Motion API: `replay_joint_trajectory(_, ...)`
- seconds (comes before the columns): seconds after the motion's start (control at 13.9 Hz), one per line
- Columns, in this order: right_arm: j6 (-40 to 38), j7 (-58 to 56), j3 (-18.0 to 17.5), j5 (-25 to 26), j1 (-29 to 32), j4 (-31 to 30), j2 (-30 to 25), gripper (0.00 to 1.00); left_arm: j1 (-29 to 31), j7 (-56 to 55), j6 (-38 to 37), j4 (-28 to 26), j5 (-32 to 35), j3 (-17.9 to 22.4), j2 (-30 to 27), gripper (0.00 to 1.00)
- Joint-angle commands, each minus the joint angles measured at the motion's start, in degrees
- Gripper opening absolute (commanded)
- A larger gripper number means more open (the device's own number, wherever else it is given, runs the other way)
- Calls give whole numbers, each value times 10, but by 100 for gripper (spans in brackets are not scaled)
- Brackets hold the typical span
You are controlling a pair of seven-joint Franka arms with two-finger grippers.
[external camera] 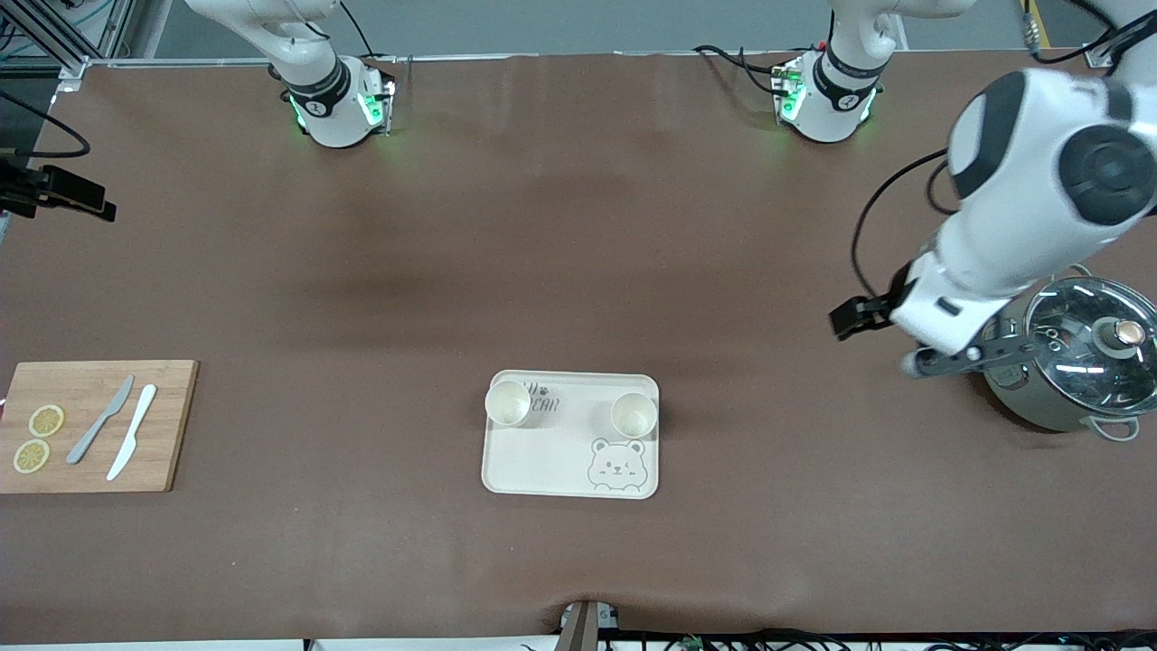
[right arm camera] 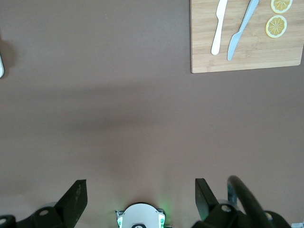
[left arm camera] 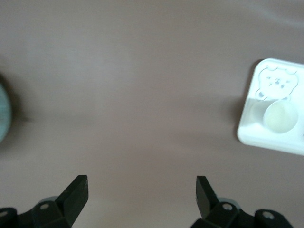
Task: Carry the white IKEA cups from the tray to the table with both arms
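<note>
Both cups [external camera: 508, 402] on tray [external camera: 542, 466] — left gripper [left arm camera: 141, 190], right gripper [right arm camera: 140, 192] gaping, empty — careless descent could tip one.

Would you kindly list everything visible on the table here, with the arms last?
cups: two, cream-white, on the tray, at its edge farther from the front camera.
tray: one, cream with a grey bear drawing, mid-table, near the front camera.
cutting board: one, wooden, at the right arm's end of the table.
knives: two, one grey, one white, on the cutting board.
lemon slices: two, yellow, on the cutting board beside the knives.
pot: one, metal with a glass lid, at the left arm's end.
left gripper: black, open, over bare table between pot and tray.
right gripper: black, open, above bare table at the cutting board's end.
</note>
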State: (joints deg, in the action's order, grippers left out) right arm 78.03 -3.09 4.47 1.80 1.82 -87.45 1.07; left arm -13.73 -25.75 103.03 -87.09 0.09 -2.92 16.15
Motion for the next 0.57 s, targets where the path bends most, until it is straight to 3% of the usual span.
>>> replay_joint_trajectory(0.0,-4,-2,-4,22,6,16,37,100,-26,-53,44,16,0,2,47,100)
replay_joint_trajectory(0.22,2,-1,-3,30,7,17,71,100,-63,-55,92,47,3,3,115,100)
replay_joint_trajectory(0.5,55,8,-3,-9,21,6,118,100,-93,-55,157,75,3,4,183,100)
